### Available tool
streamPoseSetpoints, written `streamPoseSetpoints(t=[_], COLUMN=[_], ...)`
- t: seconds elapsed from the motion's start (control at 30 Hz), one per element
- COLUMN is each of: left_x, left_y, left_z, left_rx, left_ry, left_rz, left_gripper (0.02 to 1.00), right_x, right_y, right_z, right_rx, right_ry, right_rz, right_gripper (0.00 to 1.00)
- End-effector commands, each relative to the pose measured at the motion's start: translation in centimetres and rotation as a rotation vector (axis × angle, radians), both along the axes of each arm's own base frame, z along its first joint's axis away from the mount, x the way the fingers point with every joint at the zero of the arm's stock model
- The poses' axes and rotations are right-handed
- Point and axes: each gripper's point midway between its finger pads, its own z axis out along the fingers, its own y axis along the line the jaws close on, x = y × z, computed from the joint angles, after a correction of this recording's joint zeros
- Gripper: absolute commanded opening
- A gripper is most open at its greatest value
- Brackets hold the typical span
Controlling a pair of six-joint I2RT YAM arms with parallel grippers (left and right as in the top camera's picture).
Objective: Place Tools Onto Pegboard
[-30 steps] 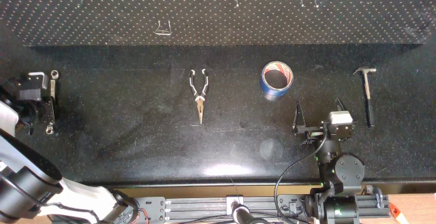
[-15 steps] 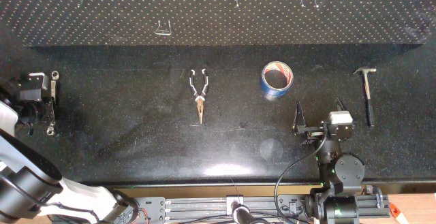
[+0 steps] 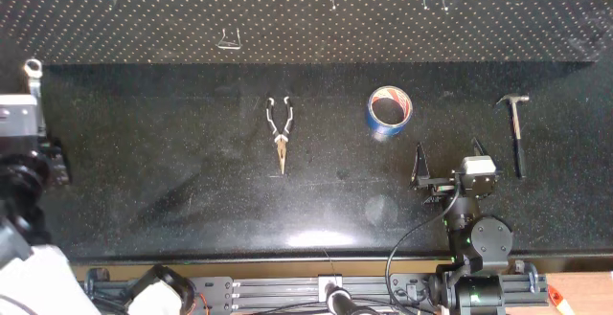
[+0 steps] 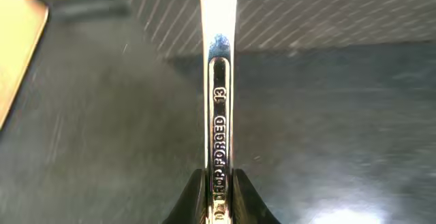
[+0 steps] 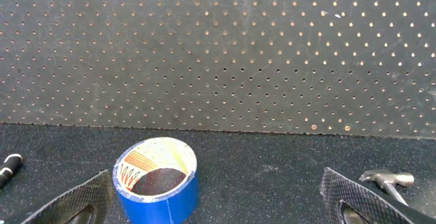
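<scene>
Your left hand (image 4: 218,200) clamps the wrench (image 4: 218,101), pointing ahead toward the pegboard (image 3: 287,9). Nothing hangs yet: pliers (image 3: 280,131), tape (image 3: 389,111) and hammer (image 3: 517,138) lie on the worktop (image 3: 172,162) around your wide-open, empty right hand (image 3: 447,152).

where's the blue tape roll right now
In the top view the blue tape roll lies on the table right of centre, between the pliers and the hammer.

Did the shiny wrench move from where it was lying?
Yes. The wrench, shut in the left pincer, has gone up the top view, from level with the pliers to the pegboard's lower edge.
</scene>
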Motion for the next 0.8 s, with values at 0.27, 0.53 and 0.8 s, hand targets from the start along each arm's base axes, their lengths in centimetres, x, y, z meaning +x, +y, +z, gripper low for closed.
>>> streamPoseSetpoints(t=[0.27,0.53,0.8], left_x=[2.3,8.0,11.3], left_y=[-8.7,-6.4,-7.2], left_z=[-3.7,-3.7,0.1], left_rx=[0.016,0.031,-0.093], left_ry=[-0.287,-0.356,-0.458], left_rz=[-0.187,-0.183,-0.180], left_gripper=[0.029,0.027,0.025], right_x=[0.0,0.0,0.0], right_y=[-0.1,-0.1,-0.1], right_z=[-0.1,-0.1,-0.1], right_rx=[-0.017,-0.017,-0.017], right_ry=[0.002,0.002,0.002], right_rz=[-0.005,-0.005,-0.005], right_gripper=[0.996,0.996,0.996])
